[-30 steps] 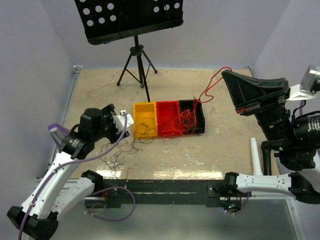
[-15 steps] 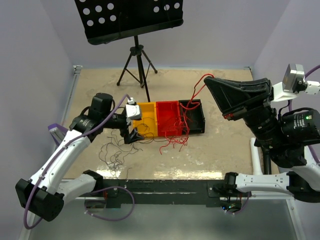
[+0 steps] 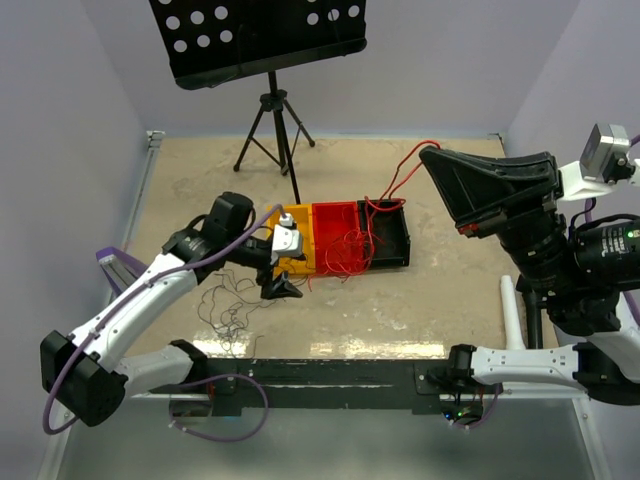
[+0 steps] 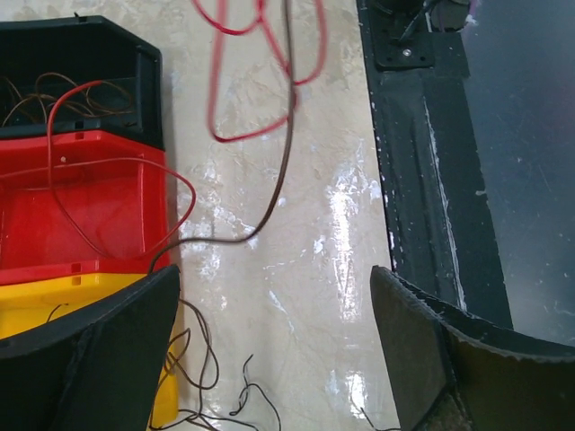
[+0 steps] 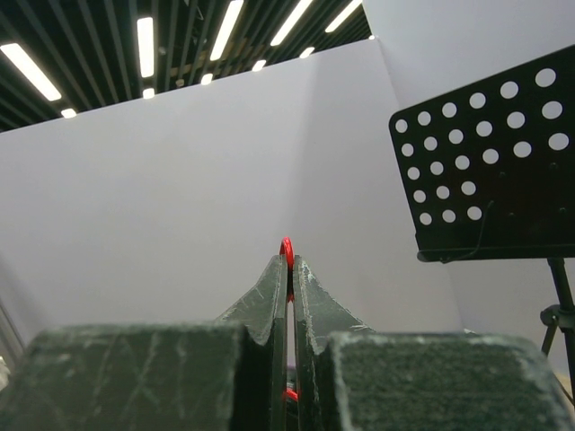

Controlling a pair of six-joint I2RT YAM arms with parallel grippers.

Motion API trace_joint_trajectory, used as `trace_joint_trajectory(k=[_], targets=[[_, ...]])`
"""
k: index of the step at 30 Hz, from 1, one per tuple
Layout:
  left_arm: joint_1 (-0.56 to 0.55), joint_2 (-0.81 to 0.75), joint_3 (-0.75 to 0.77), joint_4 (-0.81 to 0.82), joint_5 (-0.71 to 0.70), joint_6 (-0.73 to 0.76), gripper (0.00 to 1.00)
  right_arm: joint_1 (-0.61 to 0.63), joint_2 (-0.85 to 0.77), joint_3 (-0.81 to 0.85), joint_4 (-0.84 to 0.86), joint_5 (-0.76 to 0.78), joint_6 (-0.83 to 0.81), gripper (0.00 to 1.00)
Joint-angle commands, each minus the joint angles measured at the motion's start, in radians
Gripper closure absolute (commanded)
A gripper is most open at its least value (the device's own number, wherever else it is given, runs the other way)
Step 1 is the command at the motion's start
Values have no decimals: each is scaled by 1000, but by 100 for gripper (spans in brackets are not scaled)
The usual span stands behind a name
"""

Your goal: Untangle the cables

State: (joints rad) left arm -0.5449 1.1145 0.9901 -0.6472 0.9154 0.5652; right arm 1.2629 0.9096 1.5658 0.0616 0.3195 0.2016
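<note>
Cables are lying half sorted in the top view. Red ones are spilling across the red bin and black bin, and a black tangle is sprawling on the surface, so most untangling is seemingly remaining. A music stand is standing behind.

Left wrist view: the left gripper is hanging with jaws released; ahead, a dark strand is crossing a red loop, likely complicating any pick.

Right wrist view: the right gripper is pinching a red strand, jaws clenched.
</note>
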Motion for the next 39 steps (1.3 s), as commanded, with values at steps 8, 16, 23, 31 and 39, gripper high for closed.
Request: trace_joint_trajectory(k=[8, 16, 23, 31, 39], targets=[[-9, 39, -2, 229, -147, -33, 62, 3, 3, 40, 4, -4, -5, 100], [-10, 5, -48, 14, -271, 90, 100, 3, -20, 77, -45, 113, -65, 100], [-9, -122, -205, -107, -558, 225, 100, 3, -90, 114, -57, 331, -171, 100], [-7, -252, -361, -183, -699, 291, 100, 3, -155, 122, -94, 397, -197, 100], [-4, -214, -168, 70, -514, -8, 49, 3, -137, 91, -106, 346, -165, 100]])
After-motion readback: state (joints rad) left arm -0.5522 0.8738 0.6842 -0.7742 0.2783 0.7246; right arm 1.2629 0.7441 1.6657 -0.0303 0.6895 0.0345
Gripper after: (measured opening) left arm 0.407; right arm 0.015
